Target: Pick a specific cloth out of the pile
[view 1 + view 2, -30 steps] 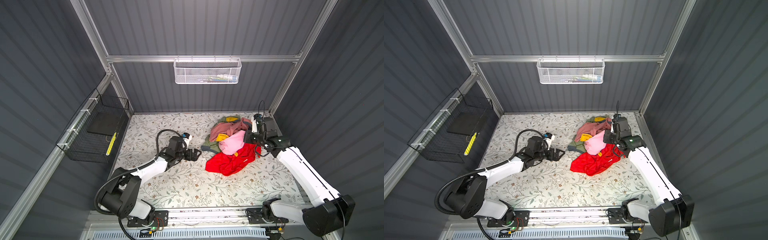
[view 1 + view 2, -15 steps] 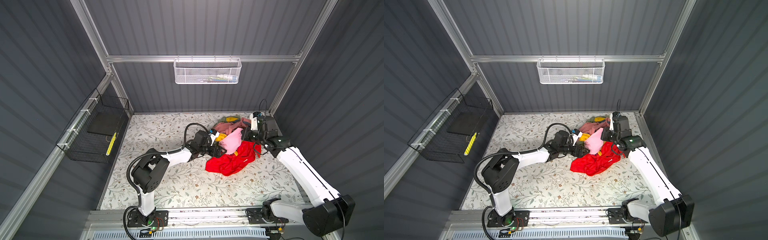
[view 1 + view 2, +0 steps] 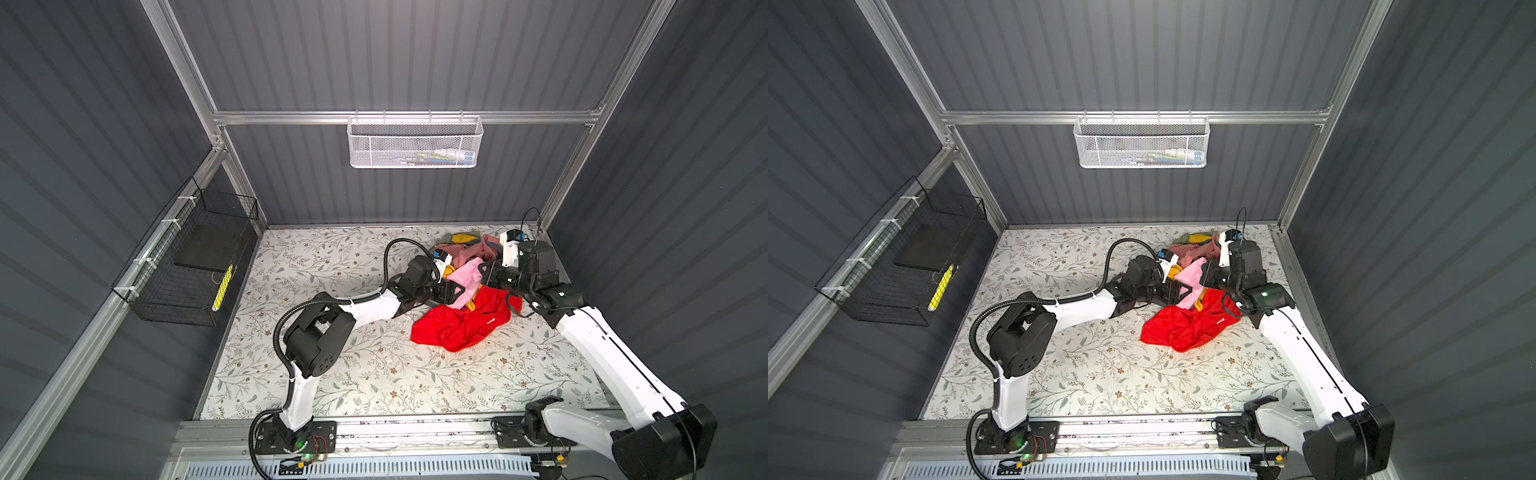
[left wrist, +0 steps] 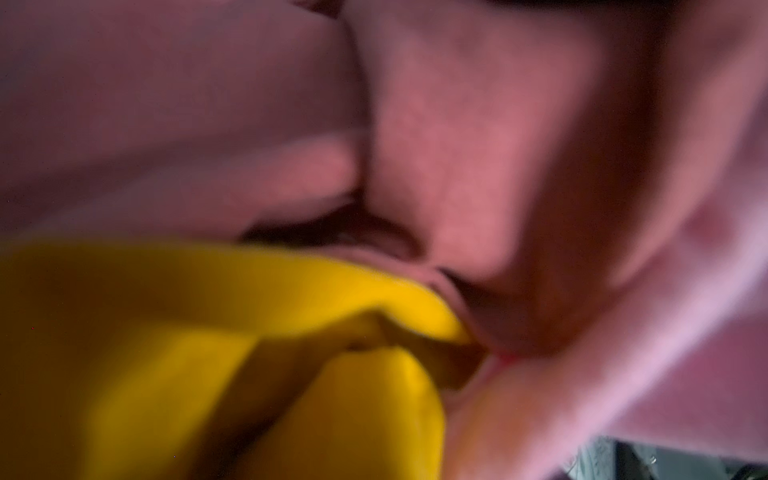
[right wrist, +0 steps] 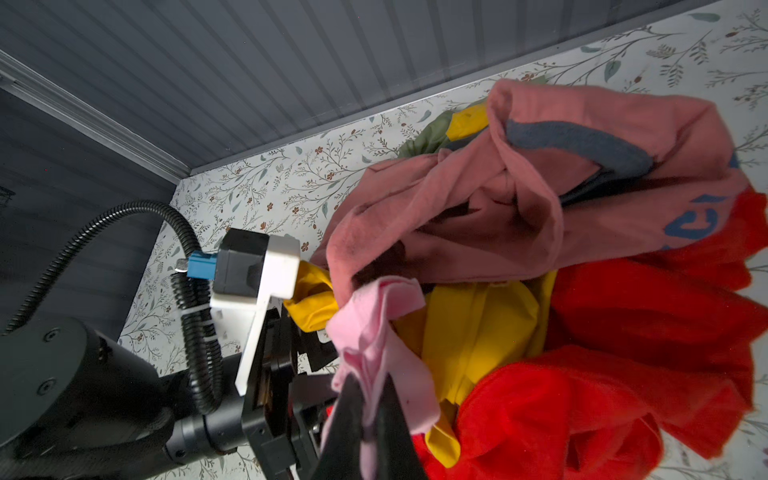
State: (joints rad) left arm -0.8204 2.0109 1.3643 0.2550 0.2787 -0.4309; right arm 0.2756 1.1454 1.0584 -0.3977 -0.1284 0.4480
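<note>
Right claw (image 5: 370, 399) is clamped on a fold of the cloth (image 5: 374, 332), the light pink one, so that end looks sorted. Left claw (image 3: 454, 291) is shoved in from the opposite side, right at the other end of the same cloth. I honestly can't tell if it's got a bite or is just around it, since its wrist view is nothing but blurry pink and yellow.

What worries me is that the cloth is tangled into the pile (image 3: 1187, 249). Nearest the bench's (image 3: 332, 374) front edge, the red garment (image 3: 461, 322) touches its lower end. The yellow garment (image 5: 478, 332) is pressed against it just behind. The salmon-pink cloth (image 5: 519, 187) lies against its far end, with the olive one (image 3: 446, 237) tucked at the back left of the pile. Pull now and the neighbours could drag along, or that thin pinch could slip.

The cloth itself sits between the two claws, toward the back right of the bench, running from the right claw's jaws across to the left claw.
</note>
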